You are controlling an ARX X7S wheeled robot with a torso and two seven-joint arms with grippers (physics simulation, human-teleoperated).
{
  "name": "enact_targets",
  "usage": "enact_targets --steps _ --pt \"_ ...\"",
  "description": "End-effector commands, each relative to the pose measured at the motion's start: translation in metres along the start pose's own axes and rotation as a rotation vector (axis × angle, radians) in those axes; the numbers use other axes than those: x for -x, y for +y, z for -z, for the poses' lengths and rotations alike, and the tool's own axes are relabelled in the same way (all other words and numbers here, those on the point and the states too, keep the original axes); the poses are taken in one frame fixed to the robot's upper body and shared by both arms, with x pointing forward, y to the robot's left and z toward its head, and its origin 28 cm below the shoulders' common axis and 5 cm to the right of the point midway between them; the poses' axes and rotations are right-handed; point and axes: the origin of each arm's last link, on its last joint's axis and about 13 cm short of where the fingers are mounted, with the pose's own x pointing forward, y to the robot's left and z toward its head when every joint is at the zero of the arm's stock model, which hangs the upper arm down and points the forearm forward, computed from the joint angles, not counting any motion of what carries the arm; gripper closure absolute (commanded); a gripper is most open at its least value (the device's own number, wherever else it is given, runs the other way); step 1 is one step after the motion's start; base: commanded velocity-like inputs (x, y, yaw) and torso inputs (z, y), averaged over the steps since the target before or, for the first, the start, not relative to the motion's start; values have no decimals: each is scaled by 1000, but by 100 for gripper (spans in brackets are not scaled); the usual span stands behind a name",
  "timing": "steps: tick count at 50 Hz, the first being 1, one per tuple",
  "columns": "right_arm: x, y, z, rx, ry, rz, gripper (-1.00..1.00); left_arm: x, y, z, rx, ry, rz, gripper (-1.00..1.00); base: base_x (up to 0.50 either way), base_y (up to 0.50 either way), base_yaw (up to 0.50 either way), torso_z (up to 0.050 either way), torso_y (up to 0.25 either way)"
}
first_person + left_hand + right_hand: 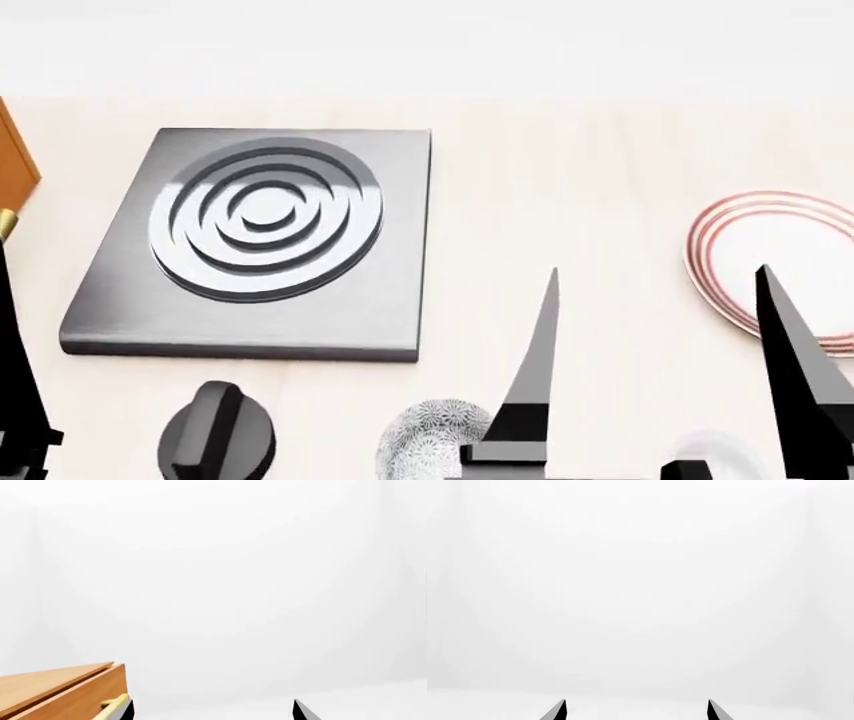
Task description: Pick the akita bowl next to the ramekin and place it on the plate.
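Observation:
In the head view the akita bowl [424,438], white with dark-grey speckles, sits at the bottom edge, its right side hidden behind my right gripper's left finger. A faint glossy white rim, the ramekin [721,445], shows low between the right fingers. The plate [747,250], white with red rings, lies at the right, partly behind the other finger. My right gripper [658,270] stands open above the counter with nothing in it; its wrist view [636,705] shows only white wall. My left gripper [213,709] is open and empty; only a dark sliver [14,380] of it shows at the head view's left edge.
A grey square burner plate with concentric rings [260,235] lies on the pale counter [561,170]. A black knob [214,435] sits in front of it. A wooden cabinet [60,690] with a brass handle stands at the far left [14,170].

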Motion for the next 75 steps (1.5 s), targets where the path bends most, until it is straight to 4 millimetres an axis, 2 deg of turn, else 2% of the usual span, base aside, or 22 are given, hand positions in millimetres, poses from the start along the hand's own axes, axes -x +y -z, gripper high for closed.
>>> enact_targets --steps 1,75 --pt "1 0 0 -3 0 0 -100 1 0 0 3 3 3 -100 0 0 0 0 -145" --pt "0 0 -2 -9 -1 0 -100 -1 -1 1 6 22 14 -100 0 0 0 0 -145"
